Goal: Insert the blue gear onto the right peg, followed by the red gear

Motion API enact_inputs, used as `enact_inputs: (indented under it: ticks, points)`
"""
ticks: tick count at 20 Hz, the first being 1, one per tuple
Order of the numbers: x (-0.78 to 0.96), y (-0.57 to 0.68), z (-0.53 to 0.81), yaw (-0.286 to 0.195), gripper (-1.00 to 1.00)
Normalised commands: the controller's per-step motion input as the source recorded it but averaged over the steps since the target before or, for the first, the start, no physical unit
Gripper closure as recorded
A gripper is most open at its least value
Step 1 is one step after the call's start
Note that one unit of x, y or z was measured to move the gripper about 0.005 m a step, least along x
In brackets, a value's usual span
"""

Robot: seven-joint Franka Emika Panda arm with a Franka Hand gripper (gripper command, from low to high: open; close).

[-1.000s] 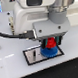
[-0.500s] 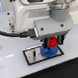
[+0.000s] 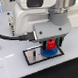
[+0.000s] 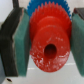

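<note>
In the exterior view the gripper (image 3: 49, 44) reaches down over the white plate with black border (image 3: 33, 57), its fingers on either side of the red gear (image 3: 49, 45). The red gear sits right above the blue gear (image 3: 49, 52), which lies on the plate. In the wrist view the red gear (image 4: 49, 46) fills the middle, its centre hole open and dark, with the blue gear (image 4: 46, 8) showing behind it. The two padded fingers (image 4: 20, 42) press the red gear's sides. The right peg is hidden by the gears and the gripper.
The white arm body (image 3: 33, 14) fills the upper part of the exterior view. A black cable (image 3: 12, 37) runs along the white table at the exterior view's left.
The gripper with the red gear has come down closer to the blue gear on the plate.
</note>
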Motion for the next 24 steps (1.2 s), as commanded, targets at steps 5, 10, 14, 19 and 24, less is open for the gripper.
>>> enact_inputs:
  ticks: [5, 10, 14, 19, 24]
  points:
    - [0.07, 0.0, 0.06, 0.0, 1.0]
    - [0.19, -0.01, 0.33, 0.0, 1.0]
    - [0.04, -0.02, 0.06, 0.0, 1.0]
    - [0.1, -0.05, -0.05, 0.0, 1.0]
    - [0.09, -0.02, -0.16, 0.0, 1.0]
